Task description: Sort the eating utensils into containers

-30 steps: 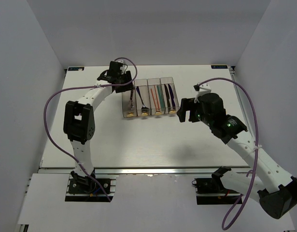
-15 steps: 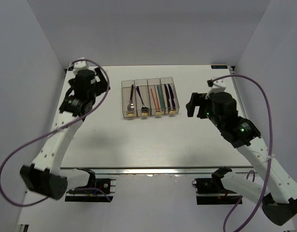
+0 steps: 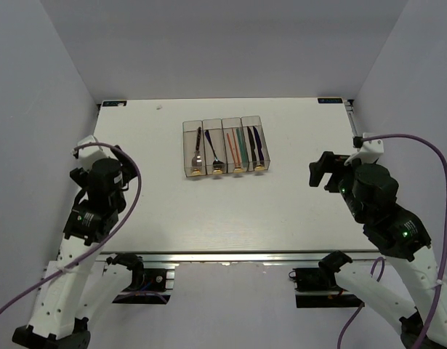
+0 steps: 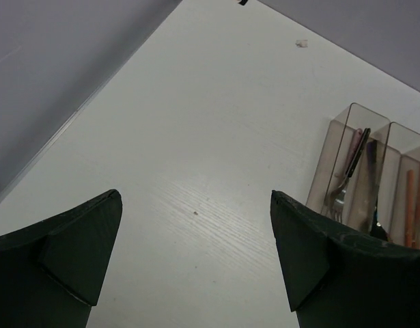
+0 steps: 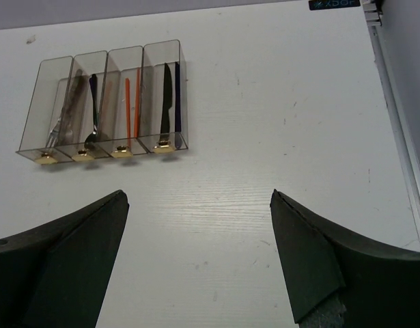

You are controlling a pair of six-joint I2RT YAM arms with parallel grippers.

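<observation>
Containers [image 5: 107, 61] lie forward between both arms, long axes pointing away; right gripper [image 5: 199, 195] nearer, left gripper [image 4: 196, 196] farther; both spread wide, empty.

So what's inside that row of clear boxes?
The clear boxes hold, left to right in the top view: a fork, a spoon, red and green chopsticks, black and blue knives. Whether more pieces lie underneath those is hidden.
</observation>
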